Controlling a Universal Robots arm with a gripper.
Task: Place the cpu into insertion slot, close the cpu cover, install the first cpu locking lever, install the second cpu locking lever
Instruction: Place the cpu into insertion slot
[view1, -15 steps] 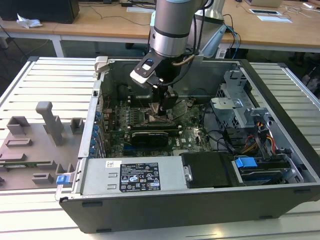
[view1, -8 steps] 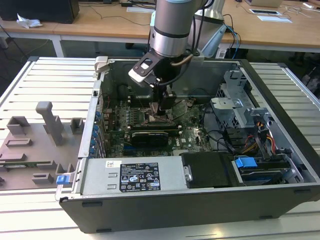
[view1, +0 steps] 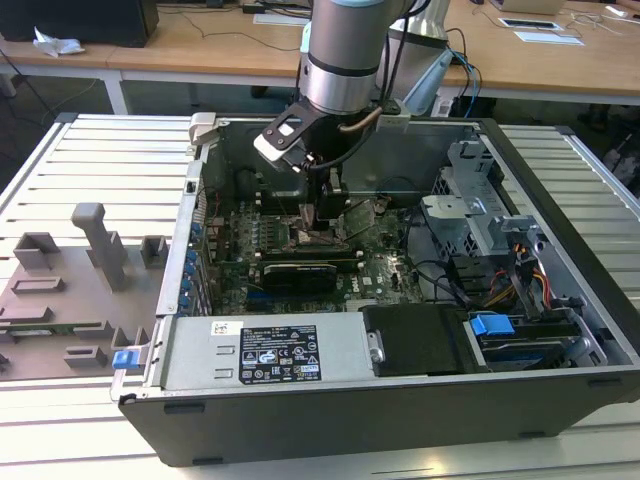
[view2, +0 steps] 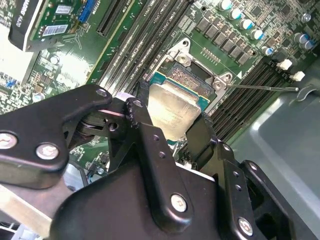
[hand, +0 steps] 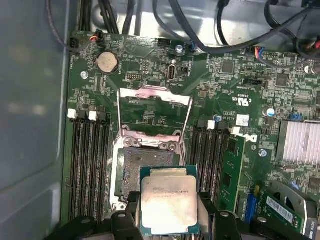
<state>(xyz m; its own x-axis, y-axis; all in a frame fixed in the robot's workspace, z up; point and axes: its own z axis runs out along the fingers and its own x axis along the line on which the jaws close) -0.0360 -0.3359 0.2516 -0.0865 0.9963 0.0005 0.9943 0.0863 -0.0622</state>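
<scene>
End effector: the end effector (view1: 320, 213) is reaching down into the open computer case (view1: 400, 410), and its black fingers (view2: 142, 132) are pinching the cpu (view2: 172, 112) by two opposite edges.
CPU: in the first wrist view the cpu (hand: 168, 205) is showing its pale metal face with a green border around it. It is sitting between the fingers (hand: 220, 225) of the end effector (hand: 170, 223) and overlapping one edge of the insertion slot (hand: 142, 167). Whether it is touching the socket, I cannot tell.
Insertion slot: the slot's dark pin field (view2: 194, 75) is lying exposed inside its silver rim, and most of it is showing beyond the chip.
CPU cover: the cpu cover (hand: 155, 93) is standing swung open on the far side of the socket, with green board showing through its square window.
Locking lever: a thin metal rod (view2: 260, 87) is sticking out sideways from one corner of the socket, away from the frame.
Motherboard: the green motherboard (view1: 385, 262) is lying flat in the case, with long black memory slots (hand: 87, 160) running along both sides of the socket and a coin cell (hand: 106, 62) sitting beyond the cover.
Arm: the arm (view1: 340, 60) is coming down from above the case's far wall.
Table: the case is lying on its side on the slatted table (view1: 90, 150), and a grey fixture plate (view1: 60, 290) is sitting beside it on the exterior view's left.
</scene>
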